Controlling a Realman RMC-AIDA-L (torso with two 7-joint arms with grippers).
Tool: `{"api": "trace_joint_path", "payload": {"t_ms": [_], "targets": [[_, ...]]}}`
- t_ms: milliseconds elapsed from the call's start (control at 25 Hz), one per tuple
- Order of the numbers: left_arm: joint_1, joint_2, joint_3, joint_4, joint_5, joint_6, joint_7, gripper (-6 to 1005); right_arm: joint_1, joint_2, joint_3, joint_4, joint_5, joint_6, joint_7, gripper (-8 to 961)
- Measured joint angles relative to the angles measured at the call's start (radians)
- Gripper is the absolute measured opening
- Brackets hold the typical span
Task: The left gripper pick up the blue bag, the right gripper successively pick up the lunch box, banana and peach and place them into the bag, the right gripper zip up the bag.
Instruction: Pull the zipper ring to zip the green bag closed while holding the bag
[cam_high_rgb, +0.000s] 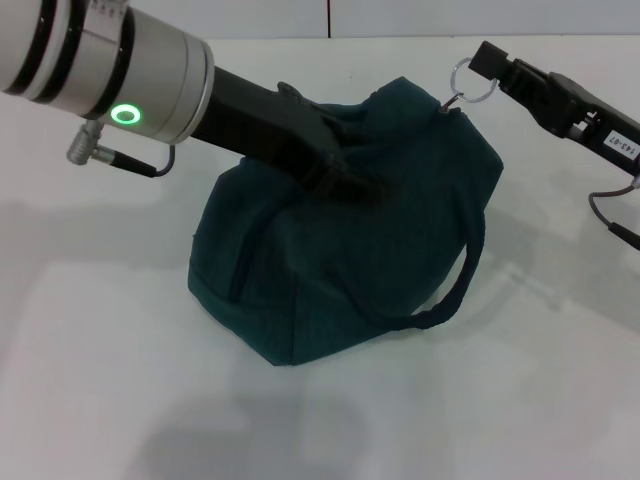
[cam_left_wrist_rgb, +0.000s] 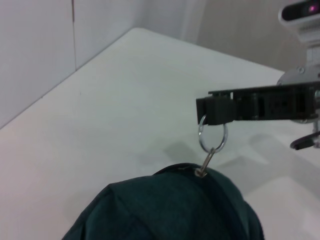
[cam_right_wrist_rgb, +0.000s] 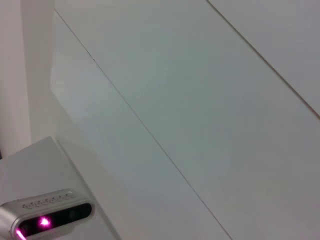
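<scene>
head view: the right hand (cam_high_rgb: 478, 68) has the metal ring pull (cam_high_rgb: 470, 80) of the blue bag (cam_high_rgb: 340, 250) pinched between closed fingertips, at the bag's far right upper corner. the bag sits slumped on the white bench (cam_high_rgb: 100, 330), one loop handle (cam_high_rgb: 455, 290) hanging down its right flank. the left hand (cam_high_rgb: 345, 180) reaches in from the left and presses into the top of the fabric at mid-bag; whether its fingers are together or apart cannot be told, as they sink into dark folds.

the left wrist view shows the relation that counts: the ring (cam_left_wrist_rgb: 212, 137) hangs just under the right hand's tip (cam_left_wrist_rgb: 216, 110), and its small link runs down slantwise to the zipper slider (cam_left_wrist_rgb: 201, 171) on the crown of the bag (cam_left_wrist_rgb: 170, 210). the link looks taut. the right arm stretches away level from the ring toward the robot's right, so any further pull would likely run along that line, away from the left hand, which presses on the bag from the opposite side.

no lunch box, banana or peach shows in any view, and the top appears closed; judging by that, the zip is near the end of its travel. the right wrist view shows only a blank wall and a camera unit with a pink light.
</scene>
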Motion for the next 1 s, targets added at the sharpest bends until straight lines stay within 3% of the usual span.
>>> {"api": "trace_joint_path", "payload": {"t_ms": [160,400,600,1000], "targets": [[0.004,0.000,0.001,0.000,0.017,-0.001,0.003,581,0.000,0.000,-0.001,0.000,0.000,0.001,0.000,69],[0.008,0.001,0.002,0.006,0.019,-0.001,0.004,402,0.000,0.000,-0.003,0.000,0.000,0.001,0.000,70],[0.009,0.002,0.003,0.007,0.020,0.000,0.005,173,-0.003,0.001,-0.003,0.000,0.001,0.001,0.001,71],[0.011,0.004,-0.009,0.015,-0.011,0.006,0.026,59,-0.015,0.001,0.006,0.002,0.008,0.019,0.005,74]]}}
